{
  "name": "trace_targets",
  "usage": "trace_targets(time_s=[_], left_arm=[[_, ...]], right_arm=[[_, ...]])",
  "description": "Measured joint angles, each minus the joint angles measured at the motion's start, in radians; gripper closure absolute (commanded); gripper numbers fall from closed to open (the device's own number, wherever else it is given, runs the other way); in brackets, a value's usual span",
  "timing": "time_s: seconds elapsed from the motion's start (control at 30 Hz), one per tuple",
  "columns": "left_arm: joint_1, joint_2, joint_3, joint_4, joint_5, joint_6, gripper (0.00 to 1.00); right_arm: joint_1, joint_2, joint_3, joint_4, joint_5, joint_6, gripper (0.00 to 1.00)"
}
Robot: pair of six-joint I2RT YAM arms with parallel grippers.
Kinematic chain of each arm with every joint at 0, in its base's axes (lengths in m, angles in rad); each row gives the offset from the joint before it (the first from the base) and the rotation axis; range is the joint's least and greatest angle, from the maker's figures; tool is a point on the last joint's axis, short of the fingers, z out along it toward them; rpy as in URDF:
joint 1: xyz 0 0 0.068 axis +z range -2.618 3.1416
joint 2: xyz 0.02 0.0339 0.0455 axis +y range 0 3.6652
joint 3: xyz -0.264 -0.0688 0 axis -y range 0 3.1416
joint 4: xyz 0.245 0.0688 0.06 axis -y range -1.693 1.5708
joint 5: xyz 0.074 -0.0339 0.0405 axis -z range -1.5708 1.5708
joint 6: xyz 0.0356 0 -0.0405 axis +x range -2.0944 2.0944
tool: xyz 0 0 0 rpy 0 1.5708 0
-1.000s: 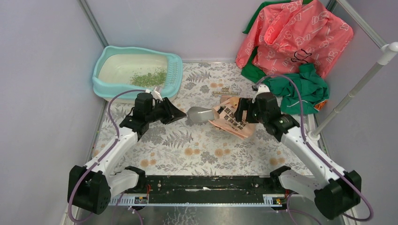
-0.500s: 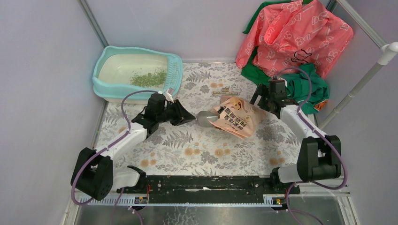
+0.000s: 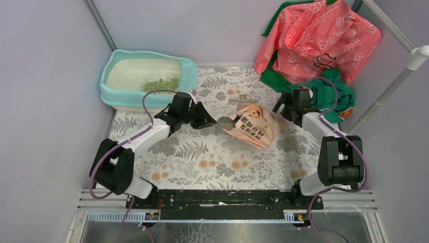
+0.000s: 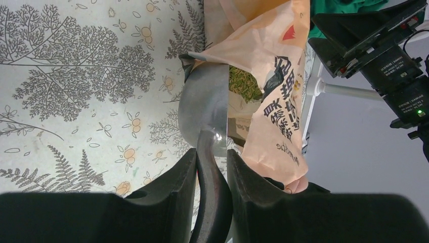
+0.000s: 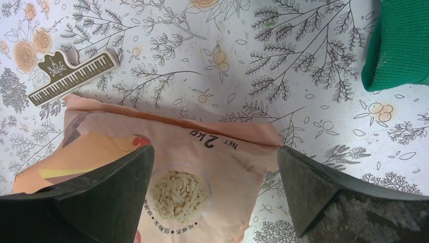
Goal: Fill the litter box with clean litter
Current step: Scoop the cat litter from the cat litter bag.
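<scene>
Although it sits at the far left corner of the surface (image 3: 202, 157), well apart from the right arm, the litter box (image 3: 117, 98) is fully in view from above: a turquoise tray with a pale inner pan and its slotted rim toward the right. A thin patch of clean litter (image 3: 161, 83) lies in the pan near that slotted end, and the rest of the pan floor is bare. Right of the box, the left end effector (image 4: 211, 157) is closed on the handle of the grey scoop (image 4: 205, 109), whose bowl is pushed into the mouth of the bag (image 3: 254, 125) lying on its side at mid-surface. The wrist view shows green granules (image 4: 245, 83) inside the bag just beyond the bowl; the bowl's inside faces away from the camera, so any load in it cannot be judged. The right end effector (image 5: 213, 152) is spread wide over the bag's far end, one finger to each side of the printed panel; whether the fingers touch the bag cannot be made out. A gold clip (image 5: 73, 71) rests on the surface just beyond the bag. A green cloth (image 3: 329, 96) lies behind the right arm, partly under a pink garment (image 3: 318, 35) that is cut off by the top edge.
</scene>
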Motion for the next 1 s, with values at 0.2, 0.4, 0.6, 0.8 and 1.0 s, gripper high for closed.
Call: trace_targets(time_s=[0.2,0.4,0.6,0.8,1.0], left_arm=[[-0.013,0.071,0.095,-0.062,-0.013,0.002,1.0],[-0.083,0.13,0.156,-0.071,-0.066,-0.009,1.0],[-0.169,0.181,0.189,-0.059,-0.148,-0.034,1.0],[-0.206,0.245,0.232,-0.025,-0.193,-0.059,1.0],[-0.211,0.29,0.22,0.077,-0.183,-0.074,1.0]], right_arm=[[0.0,0.034,-0.003,0.045,0.0,0.003,0.0],[0.0,0.05,-0.029,0.091,-0.01,0.018,0.01],[0.0,0.05,-0.046,0.121,-0.018,0.028,0.01],[0.0,0.05,-0.056,0.128,-0.029,0.034,0.01],[0.0,0.049,-0.072,0.148,-0.028,0.036,0.01]])
